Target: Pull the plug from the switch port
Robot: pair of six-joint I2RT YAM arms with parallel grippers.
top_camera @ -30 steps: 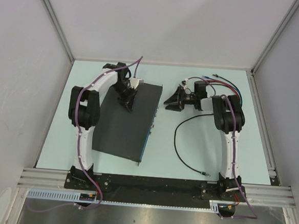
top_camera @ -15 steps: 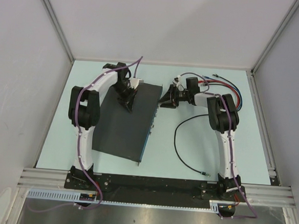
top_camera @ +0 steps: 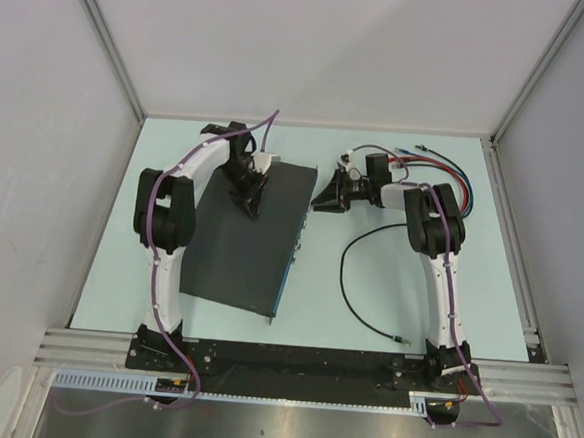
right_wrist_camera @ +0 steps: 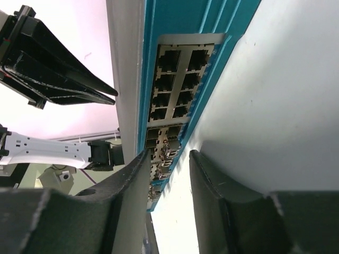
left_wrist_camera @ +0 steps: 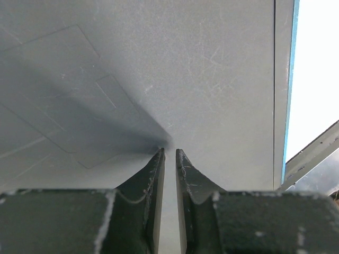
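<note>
The right gripper (right_wrist_camera: 169, 153) has its jaws apart. It lies on its side, pointing left at the port face (right_wrist_camera: 177, 79) of the switch (top_camera: 245, 241). In its wrist view the two fingers frame a stretch of that blue face. A block of eight sockets (right_wrist_camera: 177, 84) sits just beyond the tips, and a second group of ports (right_wrist_camera: 161, 145) shows in the gap between them. Small pale parts (right_wrist_camera: 165, 152) sit in that second group, but they are too small to make out, and I cannot tell whether a finger touches them. From above, the tips are just beside the far end of the face.

The left gripper (left_wrist_camera: 169, 152) is all but closed, with only a thin slit between its fingers and nothing in it. Its tips rest on the switch's flat black top, in the far part, about midway between the left and right edges.

The switch lies flat on the table (top_camera: 316, 311), left of centre, turned a little so that its port face looks right. To its right a black cable (top_camera: 342, 273) loops on the table, with one end near the right arm's base. Coloured cables (top_camera: 446, 168) lie at the far right, beyond the right arm (top_camera: 446, 280).
</note>
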